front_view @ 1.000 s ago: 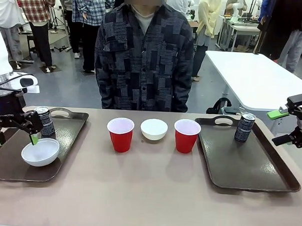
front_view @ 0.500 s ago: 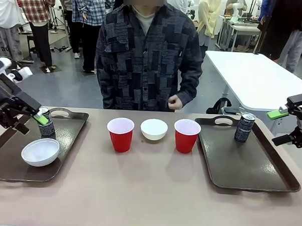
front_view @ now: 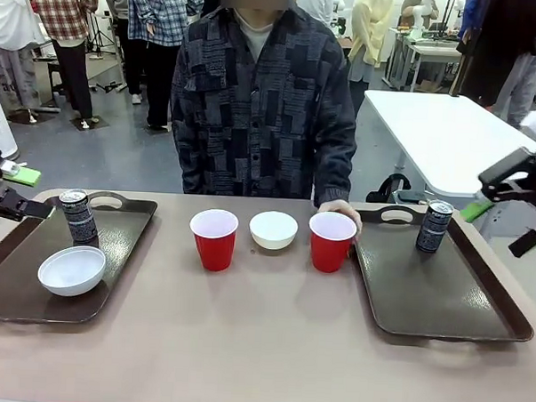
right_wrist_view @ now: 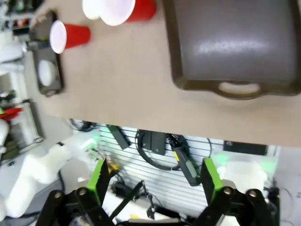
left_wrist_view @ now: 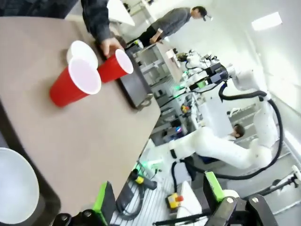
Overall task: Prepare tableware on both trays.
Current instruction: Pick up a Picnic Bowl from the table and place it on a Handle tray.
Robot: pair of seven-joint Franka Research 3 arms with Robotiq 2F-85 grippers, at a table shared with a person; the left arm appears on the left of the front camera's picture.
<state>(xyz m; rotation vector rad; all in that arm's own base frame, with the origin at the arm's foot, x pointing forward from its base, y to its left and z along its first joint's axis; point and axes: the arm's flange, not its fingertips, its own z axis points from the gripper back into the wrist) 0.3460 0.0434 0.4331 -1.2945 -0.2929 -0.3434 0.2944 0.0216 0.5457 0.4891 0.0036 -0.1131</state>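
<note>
Tableware half set: far left of the middle bowl (front_view: 273, 229), left tray (front_view: 119, 248) with left can (front_view: 78, 217) and second bowl (front_view: 71, 270); far right, right tray (front_view: 442, 298) with just right can (front_view: 434, 226). Just beside the middle bowl, left cup (front_view: 214, 239) and right cup (front_view: 331, 242), a person's hand (front_view: 341, 209) on the right cup, maybe to pass it. Farther out, left gripper (left_wrist_view: 157, 195) and right gripper (right_wrist_view: 154, 176), spread wide, empty; can labels too small to read.

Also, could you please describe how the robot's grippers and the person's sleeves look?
The left gripper and the right gripper are black, each two-fingered with bright green pads. The person's sleeve is long, in a dark blue-grey patchwork print.
</note>
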